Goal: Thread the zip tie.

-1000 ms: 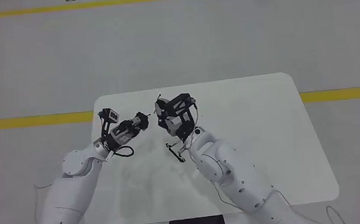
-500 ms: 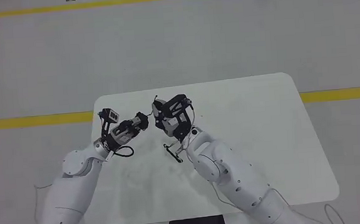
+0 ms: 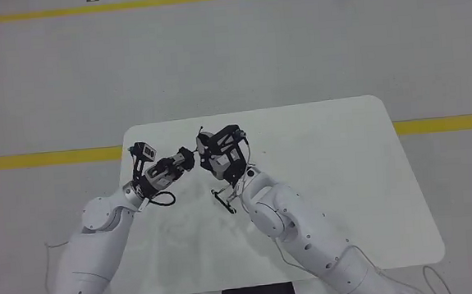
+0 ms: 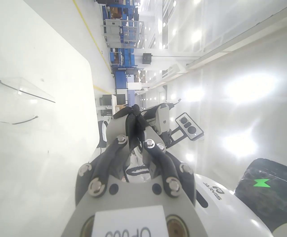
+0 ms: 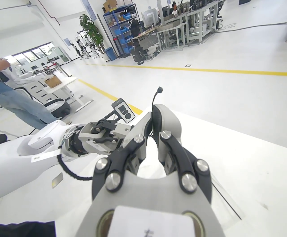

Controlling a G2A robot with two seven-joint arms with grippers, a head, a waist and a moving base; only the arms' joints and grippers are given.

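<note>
Two grippers hang close together over the surface's (image 3: 345,180) left part. The left gripper's (image 4: 134,112) fingers are pressed together, something dark at their tips. Just beside it, the right gripper (image 5: 153,113) is clamped on the zip tie (image 5: 159,89), head sticking up.

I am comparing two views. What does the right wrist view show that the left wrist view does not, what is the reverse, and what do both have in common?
Right wrist view alone: the place where the strap of the zip tie is pinched between the closed fingers of the right hand. Left wrist view alone: the left hand from behind, fingers closed. Both: the table, and a clear plastic piece and a thin strand on it.
</note>
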